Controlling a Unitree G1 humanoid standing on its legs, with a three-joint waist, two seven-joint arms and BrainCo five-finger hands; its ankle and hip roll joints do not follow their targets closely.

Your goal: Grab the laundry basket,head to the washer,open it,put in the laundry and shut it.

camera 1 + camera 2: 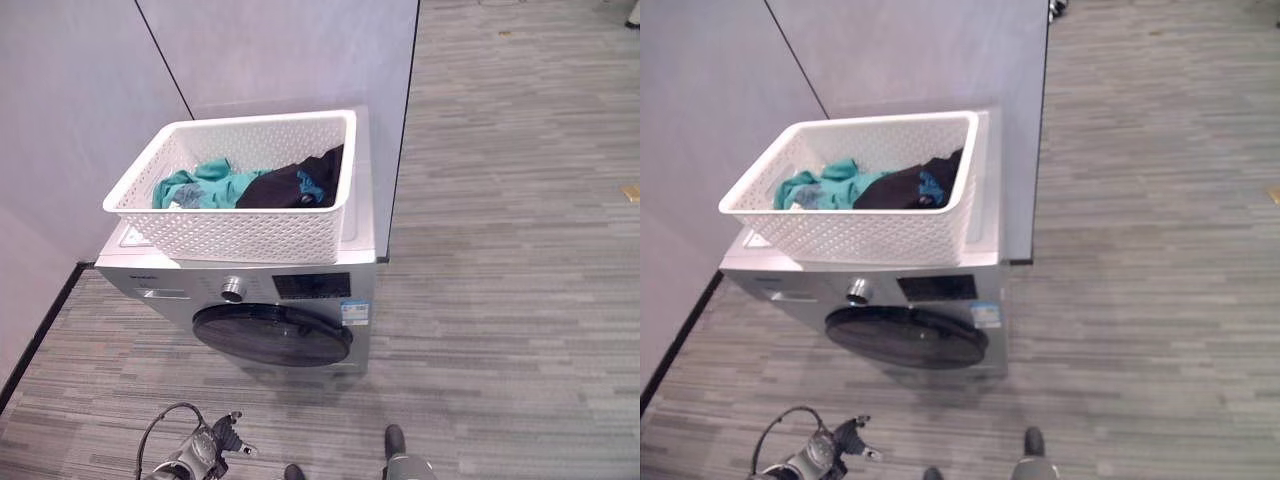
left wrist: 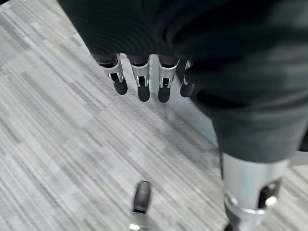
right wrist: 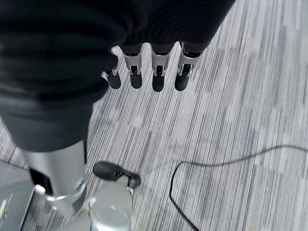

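Nearest, both arms hang low beside the robot, over the grey striped floor point(image 1: 500, 300). In its wrist view the left robot hand point(image 2: 139, 79) shows its fingers point(image 2: 143, 84) hanging straight and relaxed, grasping nothing; the right robot hand point(image 3: 154, 72) hangs the same way, released and empty.

Ahead stands the washer point(image 1: 250, 290), its round dark door point(image 1: 272, 333) closed and facing the robot. On the washer's top sits the white laundry basket point(image 1: 235, 235), with teal and dark laundry point(image 1: 255, 183) heaped inside (the basket is already at the machine, not on the floor). Behind it rises a pale wall panel point(image 1: 300, 50).

The basket lies forward of and above both hands, well apart from them, its long axis running across the robot's front. It sits slightly to the left, so the left robot hand looks a little nearer. Opening the door seems the next step.
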